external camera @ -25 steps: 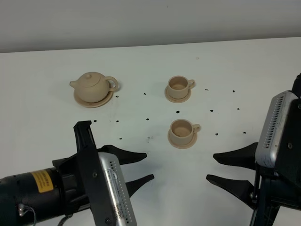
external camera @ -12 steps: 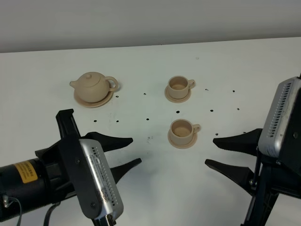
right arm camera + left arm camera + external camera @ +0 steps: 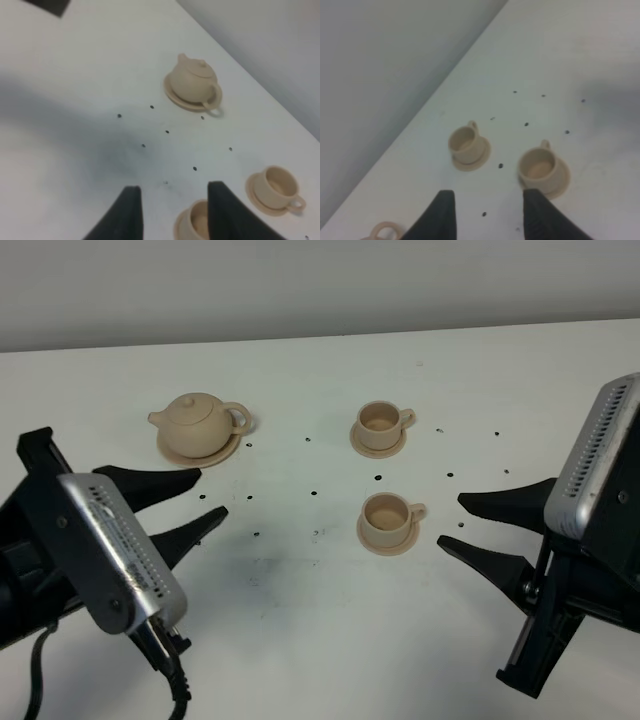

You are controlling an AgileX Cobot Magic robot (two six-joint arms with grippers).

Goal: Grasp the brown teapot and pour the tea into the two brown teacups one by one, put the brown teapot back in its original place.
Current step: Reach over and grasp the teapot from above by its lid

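Brown teapot sits on its wide saucer well below and beyond my left gripper, whose jaws are spread and empty. Spout-to-handle it lies roughly along my fingers, with the handle toward the teacups. A second ago that gripper hung well short of it too.

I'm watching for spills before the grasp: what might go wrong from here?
The open left gripper hangs high above and well away from the brown teapot, whose loop handle is small; a misjudged approach might push the pot off its saucer. The open right gripper is well clear of the nearer teacup but might knock it if lowered there.
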